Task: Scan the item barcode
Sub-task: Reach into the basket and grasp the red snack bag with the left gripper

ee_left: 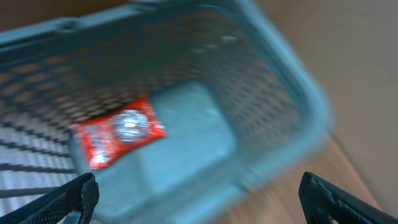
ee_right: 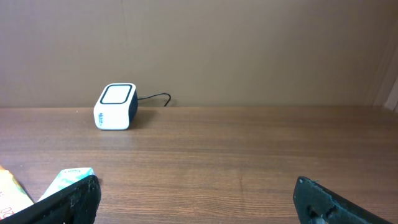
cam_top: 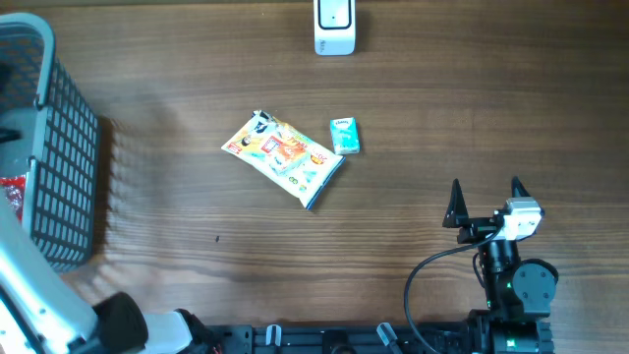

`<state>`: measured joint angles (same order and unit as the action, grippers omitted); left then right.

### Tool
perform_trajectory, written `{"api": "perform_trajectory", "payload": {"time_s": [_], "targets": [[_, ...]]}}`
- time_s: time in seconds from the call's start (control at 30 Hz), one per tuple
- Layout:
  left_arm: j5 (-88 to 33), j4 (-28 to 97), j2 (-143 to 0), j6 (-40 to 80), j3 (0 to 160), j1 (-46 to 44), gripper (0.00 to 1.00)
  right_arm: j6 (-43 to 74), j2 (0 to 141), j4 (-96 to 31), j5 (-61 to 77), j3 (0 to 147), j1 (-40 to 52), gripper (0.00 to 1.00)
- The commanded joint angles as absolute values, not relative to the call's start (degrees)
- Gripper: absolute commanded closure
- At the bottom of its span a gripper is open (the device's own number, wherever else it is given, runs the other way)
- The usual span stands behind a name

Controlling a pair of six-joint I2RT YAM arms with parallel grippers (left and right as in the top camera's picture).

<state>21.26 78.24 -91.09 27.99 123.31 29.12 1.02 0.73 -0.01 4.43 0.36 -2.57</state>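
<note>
A white barcode scanner [cam_top: 334,25] stands at the table's far edge, also seen in the right wrist view [ee_right: 115,106]. Mid-table lie a colourful snack bag [cam_top: 285,157] and a small teal pack [cam_top: 345,136], side by side. My left gripper [ee_left: 199,182] hangs open over the grey mesh basket [ee_left: 280,81], where a red packet [ee_left: 121,130] lies on the bottom; that view is blurred. My right gripper [cam_top: 486,187] rests open near the front right, nothing between its fingers, facing the scanner. The teal pack [ee_right: 65,180] shows just beyond its left finger.
The basket [cam_top: 59,147] takes up the table's left edge, with the left arm's white link [cam_top: 39,295] reaching over it from the front. A black cable [cam_top: 423,275] loops beside the right arm's base. A brown wall stands behind the scanner.
</note>
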Motion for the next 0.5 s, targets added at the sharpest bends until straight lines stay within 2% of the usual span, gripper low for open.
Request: {"api": "perform_trajectory", "payload": {"time_s": [0.0,0.2,0.33,0.47], "targets": [[23.18,79.18,-95.79,29.45,122.56,36.58,0.0,1.52,0.27,0.08,3.86,0.32,-2.85,0.0],[14.79,82.65,-105.21,26.76,122.56,40.34,0.0,1.5,0.27,0.08,3.86,0.32,-2.85,0.0],[15.35,83.88,-110.78,26.76,121.51,39.97,0.0,1.5,0.27,0.08,3.86,0.32,-2.85,0.0],[22.48,83.81,-115.07,26.96,118.8,39.99,0.0,1.5,0.27,0.08,3.86,0.32,-2.85,0.0]]}}
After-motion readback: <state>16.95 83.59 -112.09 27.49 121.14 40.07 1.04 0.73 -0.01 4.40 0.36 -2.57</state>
